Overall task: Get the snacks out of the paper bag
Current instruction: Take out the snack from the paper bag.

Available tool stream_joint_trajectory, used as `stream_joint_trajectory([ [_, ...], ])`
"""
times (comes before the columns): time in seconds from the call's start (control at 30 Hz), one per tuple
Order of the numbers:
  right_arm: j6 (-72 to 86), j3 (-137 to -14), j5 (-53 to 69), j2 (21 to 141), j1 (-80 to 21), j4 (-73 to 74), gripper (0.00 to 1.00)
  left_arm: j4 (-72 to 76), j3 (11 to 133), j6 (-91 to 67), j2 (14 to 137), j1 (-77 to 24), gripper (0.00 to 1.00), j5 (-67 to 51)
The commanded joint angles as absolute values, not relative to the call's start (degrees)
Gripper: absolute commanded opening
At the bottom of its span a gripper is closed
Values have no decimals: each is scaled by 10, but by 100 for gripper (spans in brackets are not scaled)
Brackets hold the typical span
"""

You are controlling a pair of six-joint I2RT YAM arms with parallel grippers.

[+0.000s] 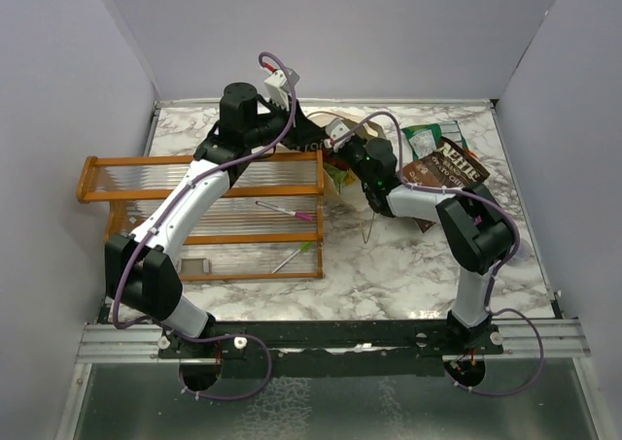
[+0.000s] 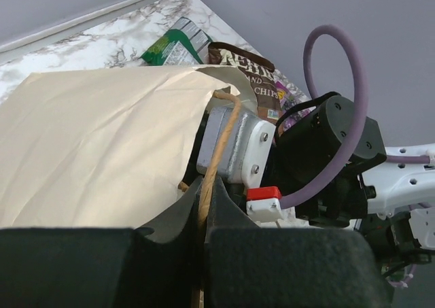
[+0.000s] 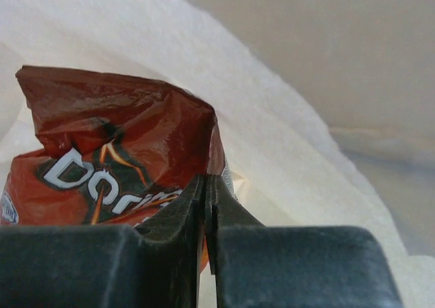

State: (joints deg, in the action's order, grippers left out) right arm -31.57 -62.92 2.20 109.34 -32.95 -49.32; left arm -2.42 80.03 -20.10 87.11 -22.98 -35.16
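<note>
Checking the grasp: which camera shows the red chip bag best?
Right wrist: the red chip bag fills its lower left part, pinched by the right gripper inside the paper bag. Top external shows only a small patch of it, and left wrist none.

the rack (image 1: 136, 160) stands on the left half of the table (image 1: 389, 265). the paper bag (image 2: 102, 145) sits just right of it, at the middle rear. its twine handle (image 2: 221, 138) is pinched in the left gripper (image 2: 204, 206). inside the bag, the right gripper (image 3: 206, 206) is clamped on a chip bag (image 3: 115, 138). right of the bag lie three more packets, the rear packet (image 1: 420, 141) touching the one in front of it.
</note>
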Motion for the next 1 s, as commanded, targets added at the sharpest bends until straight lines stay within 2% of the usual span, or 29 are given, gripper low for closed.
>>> stream_joint_trajectory([
  [0.0,-302,-597,14,1056,-331,-474,4,-5,817,-209,860,-231,0,-371],
  [0.73,-164,-396,-14,832,-331,-455,1,-8,818,-218,864,-222,0,-359],
  [0.9,-249,-387,45,843,-331,-441,1,-3,817,-224,863,-218,0,-363],
  [0.97,-332,-391,70,854,-331,-404,3,-4,817,-223,864,-218,0,-362],
])
